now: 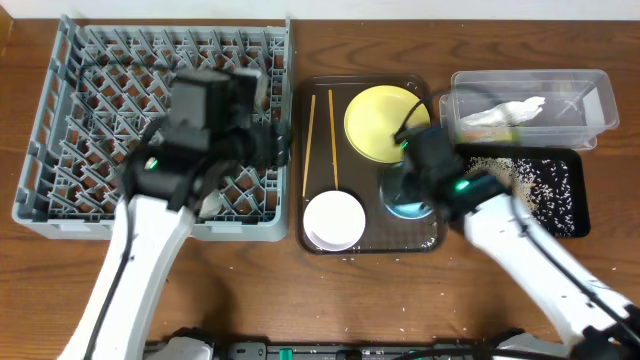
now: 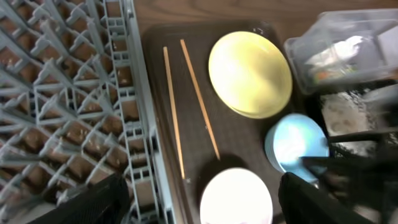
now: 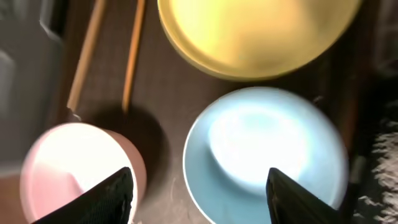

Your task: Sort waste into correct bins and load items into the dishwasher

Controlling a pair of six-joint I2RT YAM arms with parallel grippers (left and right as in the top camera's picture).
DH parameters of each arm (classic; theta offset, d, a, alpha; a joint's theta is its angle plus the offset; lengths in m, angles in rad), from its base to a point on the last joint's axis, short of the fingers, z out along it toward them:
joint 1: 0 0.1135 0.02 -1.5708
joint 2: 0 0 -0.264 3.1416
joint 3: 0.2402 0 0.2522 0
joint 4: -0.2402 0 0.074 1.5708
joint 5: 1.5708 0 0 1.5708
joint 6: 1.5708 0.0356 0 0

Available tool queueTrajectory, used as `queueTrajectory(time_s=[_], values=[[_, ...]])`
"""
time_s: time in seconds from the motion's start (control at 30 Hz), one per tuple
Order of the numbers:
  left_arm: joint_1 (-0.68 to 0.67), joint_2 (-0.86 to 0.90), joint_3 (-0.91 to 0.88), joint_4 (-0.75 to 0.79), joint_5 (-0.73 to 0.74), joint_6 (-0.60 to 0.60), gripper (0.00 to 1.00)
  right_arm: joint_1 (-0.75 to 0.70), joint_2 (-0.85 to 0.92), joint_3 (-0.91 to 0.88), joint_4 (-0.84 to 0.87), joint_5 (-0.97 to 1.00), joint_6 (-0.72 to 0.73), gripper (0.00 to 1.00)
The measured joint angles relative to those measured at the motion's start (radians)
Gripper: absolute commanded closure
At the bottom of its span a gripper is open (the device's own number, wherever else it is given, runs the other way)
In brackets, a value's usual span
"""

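Light-blue bowl (image 3: 261, 146) is sitting on the brown tray (image 1: 372, 215); the right gripper (image 3: 199, 199) is hovering over it, jaws partly open and empty, probably lining up a rim grasp. The left gripper (image 2: 205, 200) is gaping empty over the dish rack (image 1: 50, 130) edge.

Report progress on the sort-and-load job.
Done: napkin in the tub, rice on the black tray. In hand: open right end effector over the blue bowl. To do: plate, white bowl, chopsticks on the brown tray.
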Motion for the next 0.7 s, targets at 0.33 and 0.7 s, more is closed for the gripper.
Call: queueTrajectory(time_s=[0.33,0.7], values=[[-0.145,0.341,0.127,0.121,-0.129,-0.063,0.39,-0.232,-0.013,0.115,-0.078,-0.219,-0.026,0.34],[-0.182,0.598,0.127,0.238,-0.179,-0.111,0.59,-0.231,-0.013,0.115,-0.118,-0.270,-0.027,0.34]])
